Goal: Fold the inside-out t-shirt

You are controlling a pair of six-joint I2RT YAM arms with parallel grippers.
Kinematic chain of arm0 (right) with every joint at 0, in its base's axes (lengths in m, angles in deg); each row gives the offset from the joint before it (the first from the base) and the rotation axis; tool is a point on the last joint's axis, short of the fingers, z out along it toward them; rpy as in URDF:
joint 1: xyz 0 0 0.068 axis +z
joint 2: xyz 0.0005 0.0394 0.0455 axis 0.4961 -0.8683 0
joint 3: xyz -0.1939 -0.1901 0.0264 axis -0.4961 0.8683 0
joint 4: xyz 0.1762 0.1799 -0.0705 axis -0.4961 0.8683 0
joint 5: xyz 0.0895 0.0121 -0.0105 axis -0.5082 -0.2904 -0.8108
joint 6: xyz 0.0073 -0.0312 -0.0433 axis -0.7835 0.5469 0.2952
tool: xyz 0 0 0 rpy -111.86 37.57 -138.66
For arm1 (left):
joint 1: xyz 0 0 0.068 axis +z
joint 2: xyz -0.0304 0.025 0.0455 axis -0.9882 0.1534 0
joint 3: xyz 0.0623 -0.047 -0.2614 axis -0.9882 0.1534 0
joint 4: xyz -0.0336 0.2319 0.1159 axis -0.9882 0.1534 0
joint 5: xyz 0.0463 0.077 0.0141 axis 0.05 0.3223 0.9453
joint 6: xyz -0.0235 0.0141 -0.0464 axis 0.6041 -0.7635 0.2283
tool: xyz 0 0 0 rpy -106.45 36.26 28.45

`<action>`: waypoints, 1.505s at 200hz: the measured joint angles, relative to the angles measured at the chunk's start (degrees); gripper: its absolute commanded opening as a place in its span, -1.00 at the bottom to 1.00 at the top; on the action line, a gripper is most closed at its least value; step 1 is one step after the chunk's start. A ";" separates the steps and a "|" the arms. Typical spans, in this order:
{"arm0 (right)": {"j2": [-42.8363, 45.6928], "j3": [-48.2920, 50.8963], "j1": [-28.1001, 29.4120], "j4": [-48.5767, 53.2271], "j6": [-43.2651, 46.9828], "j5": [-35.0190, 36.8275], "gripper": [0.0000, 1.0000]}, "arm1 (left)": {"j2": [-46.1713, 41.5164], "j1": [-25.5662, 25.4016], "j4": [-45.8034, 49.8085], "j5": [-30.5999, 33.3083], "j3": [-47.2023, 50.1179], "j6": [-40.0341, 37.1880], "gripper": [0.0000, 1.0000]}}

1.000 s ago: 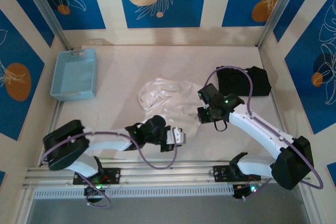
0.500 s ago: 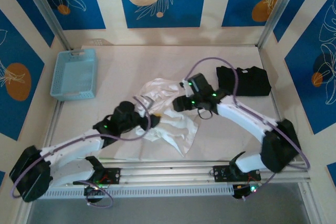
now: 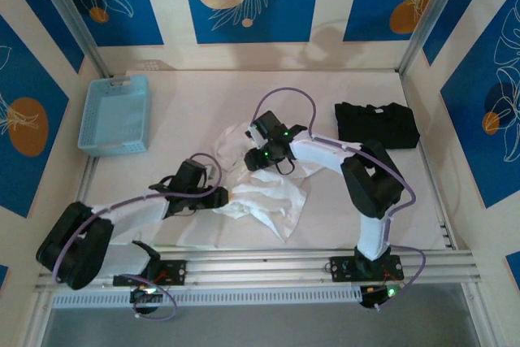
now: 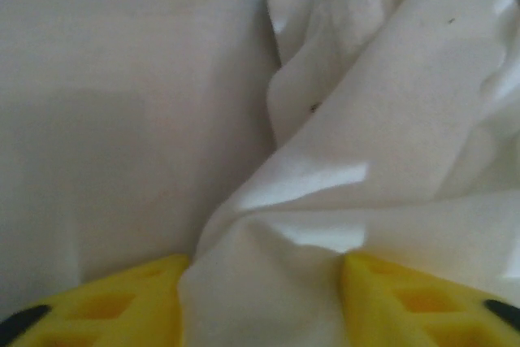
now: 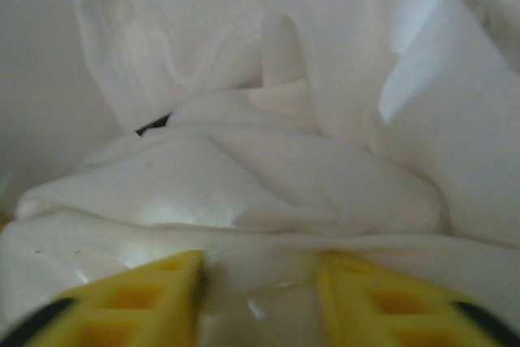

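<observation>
Seen from above, the wrists cover the tips of the left claw [image 3: 218,197] and right claw [image 3: 250,160], along with the part of the shirt [image 3: 272,197] beneath them. In both wrist views the bottom edge cuts off the yellow fingers [image 4: 122,298]. Cloth fills the gap between them, but neither claw pinches it yet. A dark sliver [image 5: 154,124] shows among blurred folds, too small to identify.

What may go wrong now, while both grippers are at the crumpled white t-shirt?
The left gripper is closing on a thick bunch of the white t-shirt, so several layers may lift together.
The right gripper is closing nearby, so pulling may only twist the crumpled cloth, not spread it.
</observation>
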 measured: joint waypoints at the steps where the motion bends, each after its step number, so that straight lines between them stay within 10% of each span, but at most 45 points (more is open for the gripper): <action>1: -0.02 -0.02 0.00 0.04 0.07 0.04 -0.91 | 0.22 0.00 -0.37 -0.28 0.00 0.52 -0.49; 94: 30.56 20.96 -5.55 7.74 -0.72 3.10 -1.00 | -4.33 -8.31 -5.42 -7.52 -0.33 -7.89 -0.60; 110: 32.13 24.30 -7.80 8.35 -2.45 3.08 -0.51 | -4.26 -8.31 -5.25 -7.69 -1.11 -9.44 -0.76; 139: 31.85 24.26 -8.98 7.23 -2.67 3.06 0.17 | -3.45 -8.33 -5.33 -8.17 -2.80 -12.26 -0.93; 222: 1.40 -3.69 -4.26 -3.37 6.19 0.09 0.41 | -5.49 -8.92 -5.18 -7.41 0.00 -13.66 -0.94; 240: -6.16 -8.66 -3.34 -2.08 7.41 0.20 0.28 | -6.82 -8.92 -5.03 -6.45 0.11 -13.84 -0.94; 282: -12.83 -13.70 -2.71 1.11 8.52 0.52 -0.99 | -8.15 -8.92 -4.98 -4.50 0.52 -13.88 -0.94; 301: -10.86 -14.82 -3.61 0.74 7.61 -2.01 -1.00 | -8.52 -8.98 -4.85 -3.32 0.66 -14.08 -0.94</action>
